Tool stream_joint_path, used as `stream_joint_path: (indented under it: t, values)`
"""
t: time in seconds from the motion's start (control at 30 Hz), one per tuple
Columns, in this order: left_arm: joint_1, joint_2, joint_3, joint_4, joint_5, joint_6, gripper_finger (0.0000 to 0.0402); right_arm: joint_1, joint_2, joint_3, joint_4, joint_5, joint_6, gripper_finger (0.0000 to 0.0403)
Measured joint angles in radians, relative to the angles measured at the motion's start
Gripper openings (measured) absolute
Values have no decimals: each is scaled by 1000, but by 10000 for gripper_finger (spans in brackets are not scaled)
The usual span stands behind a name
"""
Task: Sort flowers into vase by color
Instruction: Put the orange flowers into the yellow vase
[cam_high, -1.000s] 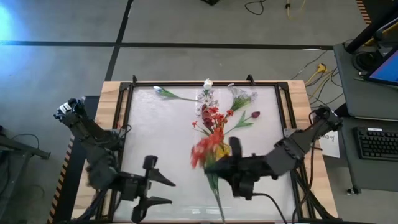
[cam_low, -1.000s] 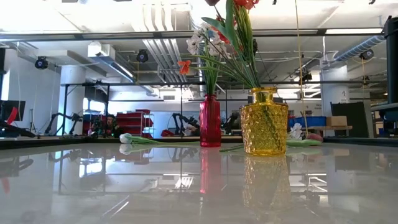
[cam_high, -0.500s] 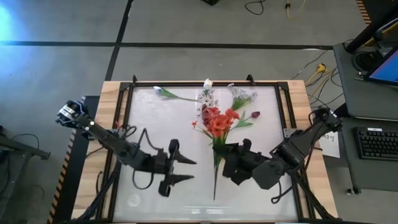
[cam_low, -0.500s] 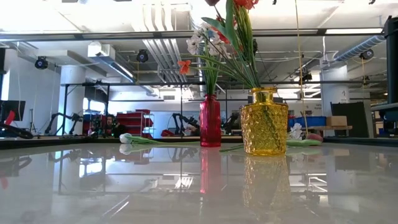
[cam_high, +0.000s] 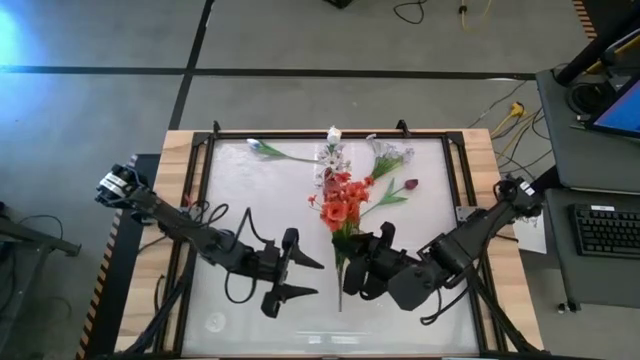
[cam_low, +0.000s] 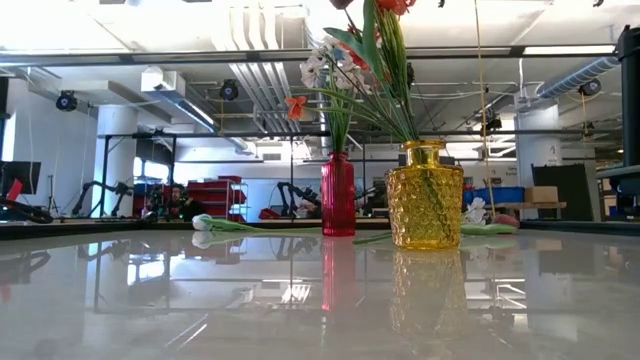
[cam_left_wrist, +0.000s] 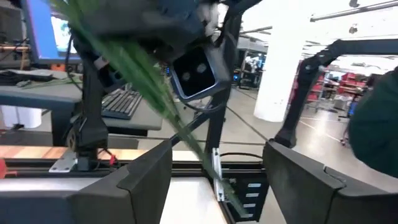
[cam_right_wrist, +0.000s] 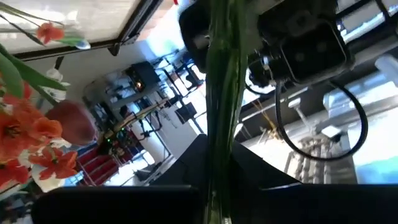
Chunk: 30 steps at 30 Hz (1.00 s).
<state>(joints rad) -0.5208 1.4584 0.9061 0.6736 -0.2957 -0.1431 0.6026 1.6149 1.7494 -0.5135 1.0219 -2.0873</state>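
My right gripper (cam_high: 352, 272) is shut on a bunch of red-orange flowers (cam_high: 340, 206), blossoms toward the far edge, stem end (cam_high: 340, 300) toward the near edge. My left gripper (cam_high: 306, 277) is open just left of that stem, whose green stalks (cam_left_wrist: 155, 93) cross its wrist view. The low view shows a red vase (cam_low: 338, 195) with white blossoms and a yellow vase (cam_low: 425, 195) with red ones. A white tulip (cam_high: 258, 147), a white spray (cam_high: 388, 156) and a dark red tulip (cam_high: 410, 185) lie on the table. My right gripper pinches the green stalks (cam_right_wrist: 221, 118) of the red-orange bunch between its two fingers, below the leaves, fingers lying across the stalks and coming from the table's right. The blossoms (cam_right_wrist: 31, 140) point away toward the far edge; the cut end sticks out beyond the fingers.
Both vases stand mid-table toward the far edge, under the bunches (cam_high: 335, 170) seen from above. A black frame (cam_high: 200, 200) rims the glossy tabletop. Left and near parts of the tabletop (cam_high: 240, 200) are bare.
My right gripper has swung the red-orange bunch so its blossoms moved from low and left up toward the far edge, then shifted a little left. My left gripper has travelled from the near left corner rightward toward the held stem, staying open.
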Motion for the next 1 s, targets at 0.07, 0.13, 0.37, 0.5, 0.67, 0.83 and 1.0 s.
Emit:
stream_joint_path:
  t: [0.07,0.13,0.37,0.5,0.67,0.83,1.0]
  values:
    - [5,19,0,17,-1,-4,242,-6,6,0,53,0,-8,28]
    - [15,43,1,54,-1,-12,243,-7,10,0,90,-2,-20,28]
    - [37,104,51,64,23,-48,240,-8,21,0,151,-8,-132,28]
    - [38,123,75,69,55,-49,240,-9,24,1,152,-9,-139,28]
    - [39,154,100,67,60,-31,236,-12,24,1,153,-8,-130,28]
    - [38,161,111,68,42,-31,181,-12,24,1,159,-8,-44,28]
    - [40,156,111,70,35,-33,71,-12,24,1,158,-8,0,29]
